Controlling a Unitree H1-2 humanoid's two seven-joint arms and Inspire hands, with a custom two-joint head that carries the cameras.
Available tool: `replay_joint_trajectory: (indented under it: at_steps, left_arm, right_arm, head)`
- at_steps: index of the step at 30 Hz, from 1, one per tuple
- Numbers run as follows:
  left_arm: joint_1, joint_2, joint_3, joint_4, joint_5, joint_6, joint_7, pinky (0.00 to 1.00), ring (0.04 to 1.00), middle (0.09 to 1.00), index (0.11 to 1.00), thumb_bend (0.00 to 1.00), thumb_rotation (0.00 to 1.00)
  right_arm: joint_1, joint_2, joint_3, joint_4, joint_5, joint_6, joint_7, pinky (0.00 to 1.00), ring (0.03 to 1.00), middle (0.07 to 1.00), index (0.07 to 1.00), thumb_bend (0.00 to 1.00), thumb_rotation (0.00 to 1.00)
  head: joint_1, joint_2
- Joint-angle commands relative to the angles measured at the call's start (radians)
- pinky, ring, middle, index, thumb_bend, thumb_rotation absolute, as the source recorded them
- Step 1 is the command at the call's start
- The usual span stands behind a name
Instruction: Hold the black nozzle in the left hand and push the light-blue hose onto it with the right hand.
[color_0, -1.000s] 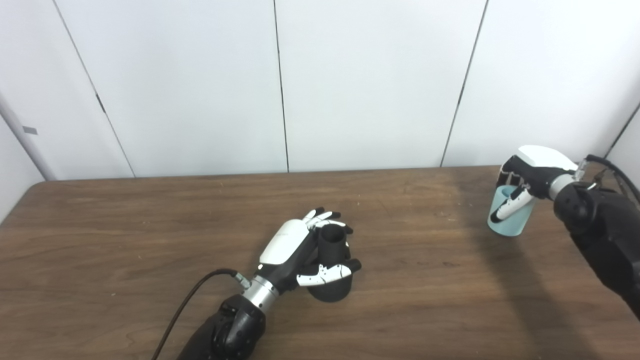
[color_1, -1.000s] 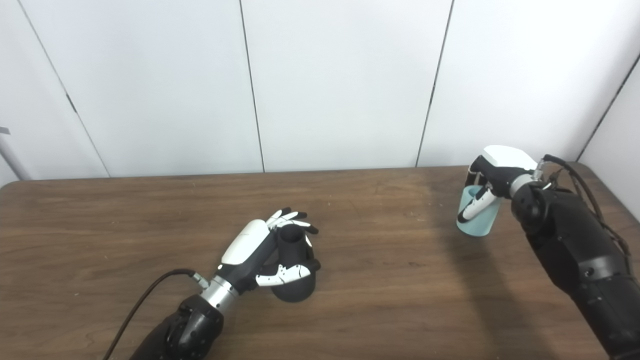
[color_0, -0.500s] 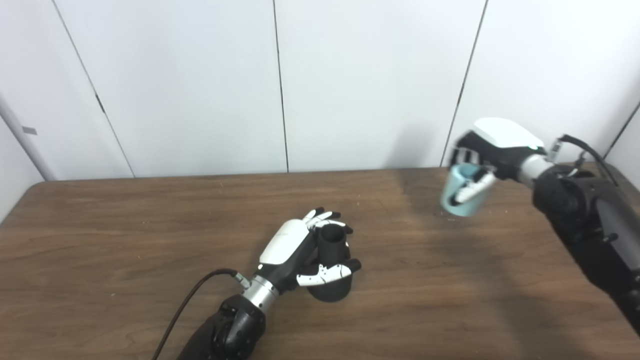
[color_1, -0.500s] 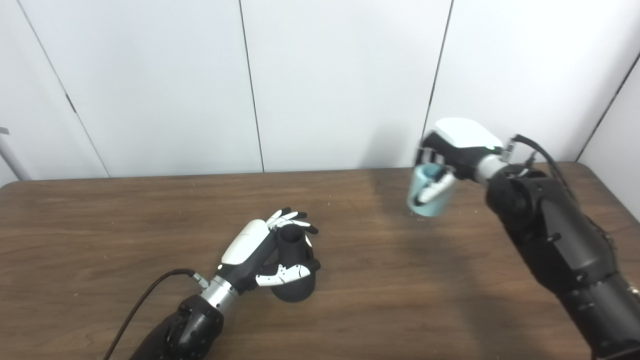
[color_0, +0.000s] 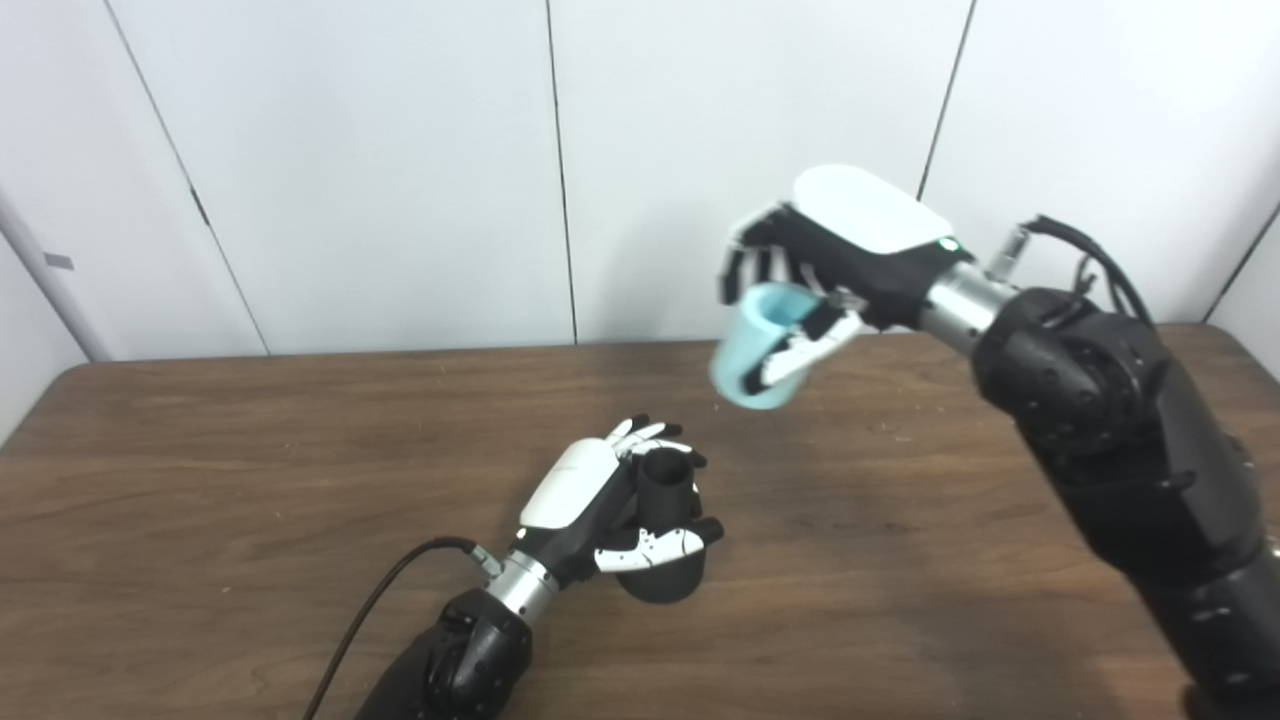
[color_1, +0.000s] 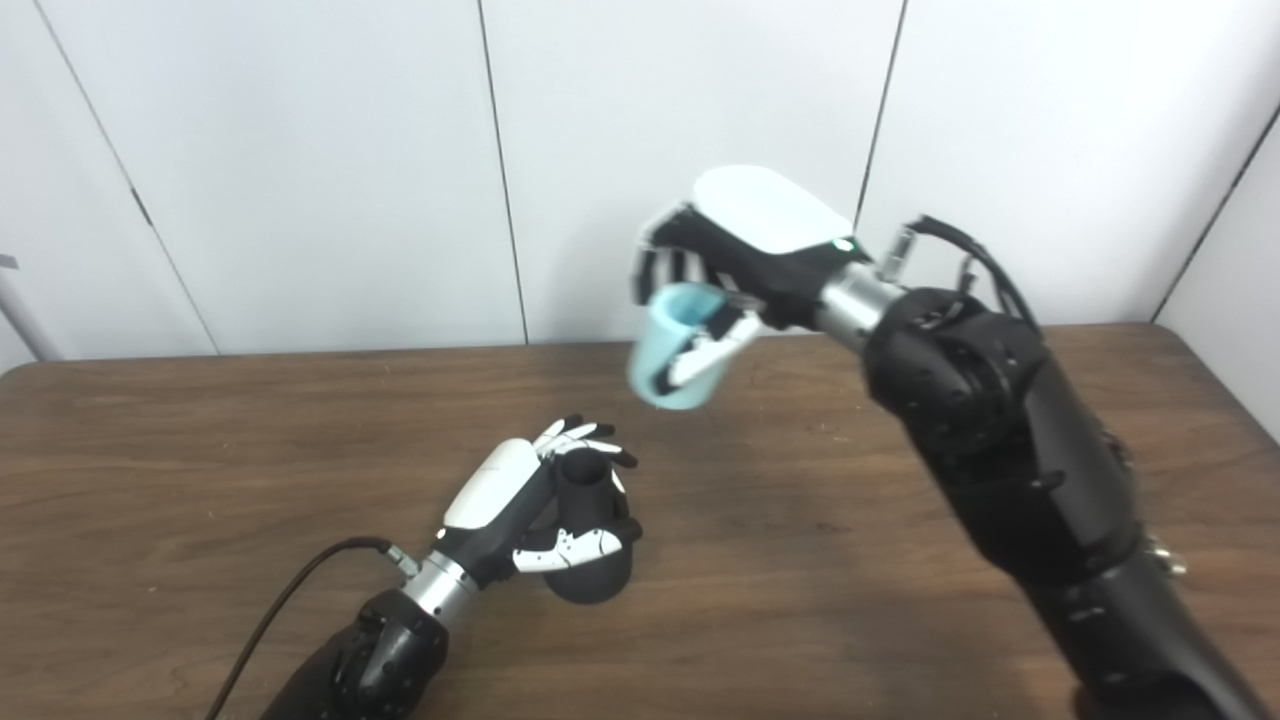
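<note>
The black nozzle (color_0: 665, 520) stands on the brown table (color_0: 200, 480) near the middle, narrow open end up. My left hand (color_0: 590, 505) is shut on it, fingers round the neck and thumb across the wide base. A short light-blue hose (color_0: 762, 345), a stubby tube, hangs in the air above and to the right of the nozzle, tilted. My right hand (color_0: 835, 265) is shut on it from above, well off the table. Hose and nozzle are clearly apart.
White wall panels (color_0: 400, 150) rise right behind the table's far edge. A black cable (color_0: 370, 605) trails from my left wrist toward the near edge. My right forearm (color_0: 1110, 430) crosses over the table's right side.
My right hand has lifted the hose off the table at the far right and carried it up and left toward the nozzle. The left hand and the nozzle have stayed put.
</note>
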Motion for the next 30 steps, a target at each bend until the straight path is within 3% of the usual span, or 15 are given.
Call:
replay_joint_trajectory:
  at_steps: [1, 9, 30]
  left_arm:
    - [0.276, -0.046, -0.078, 0.233, 0.011, -0.025, 0.054, 1.00, 0.905, 0.743, 0.352, 0.47, 0.78]
    - [0.274, -0.050, -0.075, 0.232, 0.013, -0.022, 0.051, 1.00, 0.905, 0.743, 0.352, 0.48, 0.78]
    - [0.276, -0.048, -0.073, 0.226, 0.007, -0.023, 0.041, 1.00, 0.905, 0.741, 0.355, 0.47, 0.78]
  right_arm:
    - [-0.121, 0.030, -0.017, -0.067, 0.042, -0.016, -0.007, 0.16, 0.230, 0.324, 0.484, 0.51, 0.13]
    - [-0.105, 0.059, 0.033, -0.049, 0.027, -0.045, 0.033, 0.13, 0.213, 0.319, 0.484, 0.51, 0.13]
    - [-0.077, 0.085, 0.030, -0.058, 0.054, -0.015, 0.075, 0.12, 0.201, 0.302, 0.484, 0.51, 0.13]
  head:
    - [0.000, 0.001]
    - [0.001, 0.001]
    - [-0.001, 0.008]
